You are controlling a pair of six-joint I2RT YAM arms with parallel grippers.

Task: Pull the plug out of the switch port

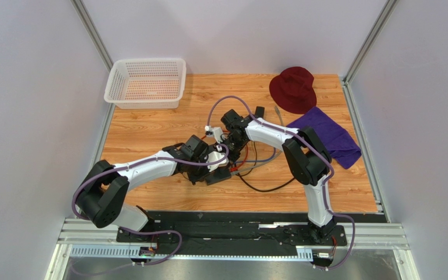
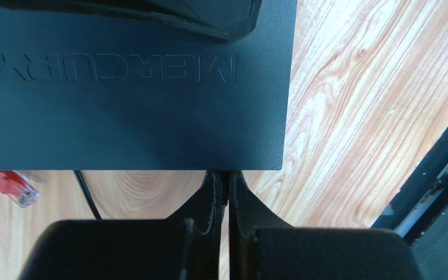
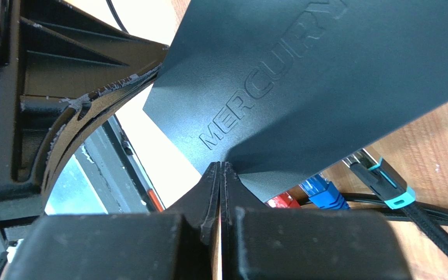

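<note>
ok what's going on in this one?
Both arms are crowded over the dark grey Mercury switch mid-table. The left gripper is shut, with its tips at one edge of the box. The right gripper is shut at another edge. A red plug lies loose on the wood beside the switch. A blue plug and a teal-collared connector sit by its edge, but whether either is still seated is hidden.

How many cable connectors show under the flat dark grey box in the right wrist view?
3: a red plug, a blue plug beside it, a black teal-banded connector farthest right. The dark grey box may hide others.
</note>
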